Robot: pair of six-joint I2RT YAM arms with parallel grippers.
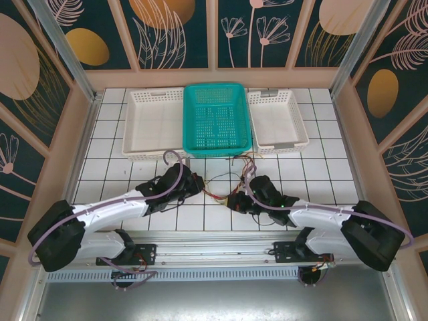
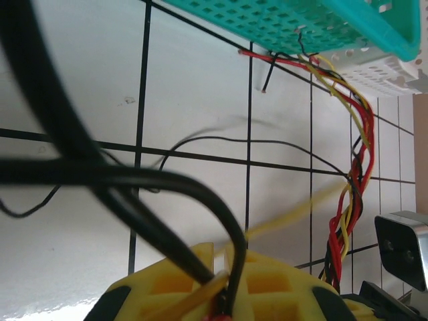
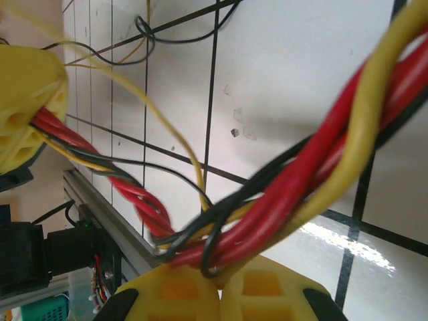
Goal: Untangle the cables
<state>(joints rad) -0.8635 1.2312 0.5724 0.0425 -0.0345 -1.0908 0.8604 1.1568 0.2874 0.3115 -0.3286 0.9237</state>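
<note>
Item under inspection: the cables [image 3: 281,194], thin red, yellow and black wires twisted together into a rope-like bundle. The bundle lies on the white tiled table [image 1: 314,180], strung between the two pincers.

Right pincer [image 3: 217,284]: yellow fingers pressed together, with the twisted bundle passing in front of their tips. From here the strands run up and away to the right of the wrist view. A second twisted length leaves to the left and enters the other arm's yellow fingers. One loose yellow wire and a thin black one break away from the twist just ahead of the fingers.

Left pincer [image 2: 224,267]: fingers together, clamped on black strands and a yellow wire. These loop up close in front of its camera. Ahead of it and to its right, the red, yellow and black twist runs across the tiles to the edge of the teal basket [image 1: 217,120]. A single black wire trails over the tiles between this pincer and the twist.

Surroundings: the teal basket stands beyond both pincers. It is flanked by one white basket [image 1: 155,124] on the left and a smaller white basket [image 1: 277,120] on the right. Both pincers sit low over the tiles, near each other.
</note>
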